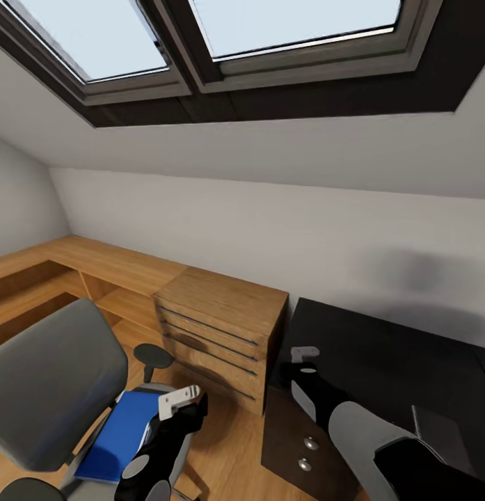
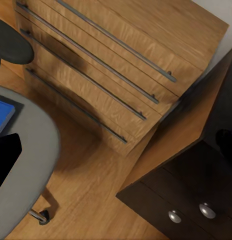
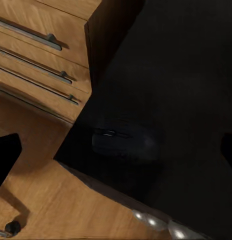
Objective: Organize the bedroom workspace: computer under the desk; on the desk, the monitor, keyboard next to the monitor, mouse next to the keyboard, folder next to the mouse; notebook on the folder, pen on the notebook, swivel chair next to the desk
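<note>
The swivel chair (image 1: 51, 390) stands at the lower left, grey back toward me. The blue folder (image 1: 120, 435) lies on its seat (image 2: 31, 160), and a corner of the folder (image 2: 3, 116) shows in the left wrist view. My left gripper (image 1: 179, 401) hovers open just past the folder's far edge, over the seat's rim. The black desk (image 1: 381, 348) is at the right. My right gripper (image 1: 305, 355) hangs open above its near left corner. The small black mouse (image 3: 123, 142) lies on the desk top (image 3: 186, 75) below it, between the spread fingers (image 3: 6, 160) and untouched.
A wooden drawer chest (image 1: 221, 327) stands between chair and desk, with a low wooden shelf unit (image 1: 96, 268) running left along the wall. The desk's black drawers have silver knobs (image 1: 308, 445). A sloped ceiling with a skylight (image 1: 291, 24) hangs overhead. Wood floor (image 2: 96, 185) shows between chair and chest.
</note>
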{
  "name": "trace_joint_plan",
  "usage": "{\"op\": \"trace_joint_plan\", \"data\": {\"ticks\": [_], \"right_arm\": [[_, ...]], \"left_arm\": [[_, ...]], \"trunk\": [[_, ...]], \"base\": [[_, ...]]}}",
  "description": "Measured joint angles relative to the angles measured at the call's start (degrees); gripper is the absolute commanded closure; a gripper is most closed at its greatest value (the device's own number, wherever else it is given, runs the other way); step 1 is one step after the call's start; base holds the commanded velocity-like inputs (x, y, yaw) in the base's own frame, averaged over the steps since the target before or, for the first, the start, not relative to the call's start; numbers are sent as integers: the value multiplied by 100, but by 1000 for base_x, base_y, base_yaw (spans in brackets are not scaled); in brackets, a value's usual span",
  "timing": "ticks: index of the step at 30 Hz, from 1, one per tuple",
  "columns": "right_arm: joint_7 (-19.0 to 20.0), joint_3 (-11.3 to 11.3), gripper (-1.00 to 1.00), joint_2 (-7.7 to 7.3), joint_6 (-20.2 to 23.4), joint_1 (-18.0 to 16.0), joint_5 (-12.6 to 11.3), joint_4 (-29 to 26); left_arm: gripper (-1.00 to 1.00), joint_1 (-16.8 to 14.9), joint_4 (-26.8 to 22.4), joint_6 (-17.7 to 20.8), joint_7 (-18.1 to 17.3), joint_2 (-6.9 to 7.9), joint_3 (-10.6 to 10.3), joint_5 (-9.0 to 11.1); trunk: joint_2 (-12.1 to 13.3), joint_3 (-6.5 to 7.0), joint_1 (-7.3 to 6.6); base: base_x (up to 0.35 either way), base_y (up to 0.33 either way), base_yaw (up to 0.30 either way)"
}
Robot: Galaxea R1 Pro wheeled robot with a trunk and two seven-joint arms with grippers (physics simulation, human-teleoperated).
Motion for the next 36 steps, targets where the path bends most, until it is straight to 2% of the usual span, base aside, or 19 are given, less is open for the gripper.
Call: {"op": "trace_joint_plan", "data": {"ticks": [4,9,13,17,21,27,29,31,36], "right_arm": [[-9,-4,-100,47,-4,-1,6,1],[-5,-17,-100,39,-25,-1,4,0],[-13,-30,-100,23,-29,-1,13,-11],[-1,-22,-100,-12,-408,6,30,73],[-11,-25,-100,-17,-449,7,25,147],[-11,-44,-100,-28,-328,7,12,194],[-2,-73,-100,-115,-145,7,-66,198],[6,-83,-100,-142,-97,7,-181,194],[12,-90,-100,-158,-68,7,-273,191]], "left_arm": [[-100,0,2,4,0,5,0,-9],[-100,1,3,5,0,9,8,2],[-100,1,3,4,2,78,9,7],[-100,1,3,5,9,83,9,-6],[-100,1,-11,2,9,86,9,4],[-100,0,-73,-10,15,83,39,13],[-100,1,-218,-19,17,81,41,13],[-100,1,-249,-26,22,80,41,14],[-100,0,-267,-30,26,80,44,15]], "trunk": [[0,0,0],[0,0,0],[-1,0,-1],[1,0,-1],[0,0,0],[0,0,0],[0,0,0],[-79,-36,44],[-280,-126,154]], "base": [[4,0,0],[0,0,0],[94,0,0],[186,0,0],[43,0,0],[6,0,0],[0,0,0],[0,0,0],[0,0,0]]}}
